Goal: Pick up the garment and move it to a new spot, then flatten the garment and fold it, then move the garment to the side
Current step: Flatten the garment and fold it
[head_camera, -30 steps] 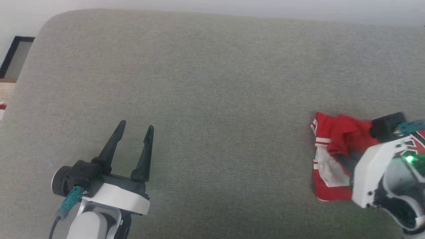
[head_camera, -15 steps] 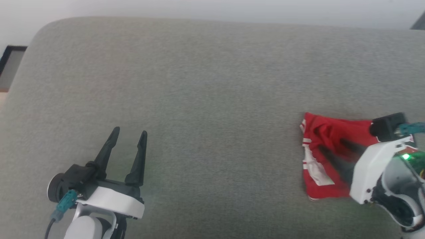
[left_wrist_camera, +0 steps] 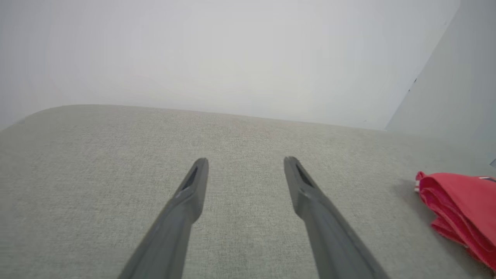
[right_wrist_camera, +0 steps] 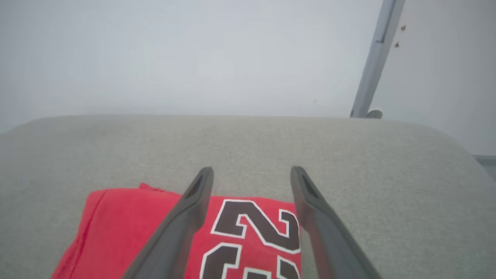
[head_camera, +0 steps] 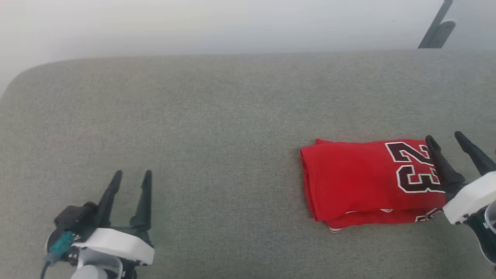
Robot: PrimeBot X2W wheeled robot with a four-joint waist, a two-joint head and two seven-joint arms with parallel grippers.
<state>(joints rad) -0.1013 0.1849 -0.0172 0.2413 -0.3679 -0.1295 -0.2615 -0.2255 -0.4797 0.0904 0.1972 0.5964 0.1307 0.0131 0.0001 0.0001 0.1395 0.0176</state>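
"So, how are the arms sitting?"

"The left claw (head_camera: 133, 173) is low at about eight o'clock, fingers pointing to twelve, spread with nothing between them, over the bare grey cushion (head_camera: 213, 116). The right claw (head_camera: 443, 136) is at four o'clock, fingers leaning toward eleven, also spread wide and gripping nothing."

"And the garment?"

"The garment (head_camera: 348, 182) lies folded in a neat red rectangle at about four o'clock on the cushion, well apart from the left claw. The right claw is over its three o'clock end, one finger crossing the numerals (head_camera: 412, 166). Whether it touches the cloth I cannot tell."

"Count it up."

"Two claws, one garment, two black white-outlined numerals, a 2 and a 3. A second layer peeks out along the six o'clock edge."
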